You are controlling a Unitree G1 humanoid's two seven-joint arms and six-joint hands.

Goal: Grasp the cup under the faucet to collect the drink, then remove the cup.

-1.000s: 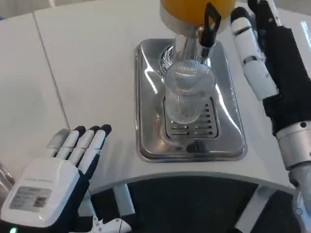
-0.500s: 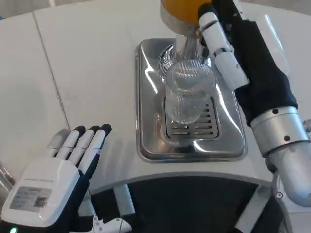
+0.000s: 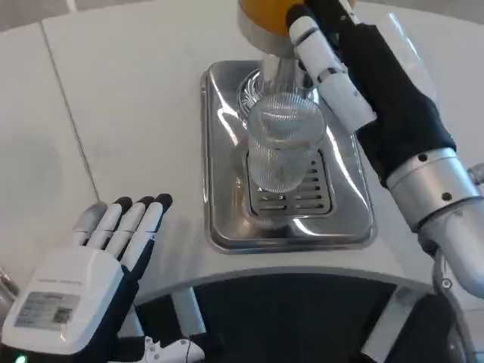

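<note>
Cup [image 3: 281, 149]: upright on the tray [image 3: 227, 197] under the faucet [image 3: 276, 72], just left of and below the right hand [image 3: 355, 83], fingers extended, empty; left hand [image 3: 91, 280] well apart, fingers straight, holding nothing.

The cup [image 3: 282, 147] is set upright on the grate of the drip tray [image 3: 219, 219], directly below the faucet [image 3: 281, 72] of the dispenser [image 3: 265, 19] at the far end of the tray. The right hand [image 3: 355, 76] is placed just right of the cup, up by the faucet. The left hand [image 3: 91, 283] is held up near the front table [image 3: 136, 98] edge, well left of the tray.
</note>
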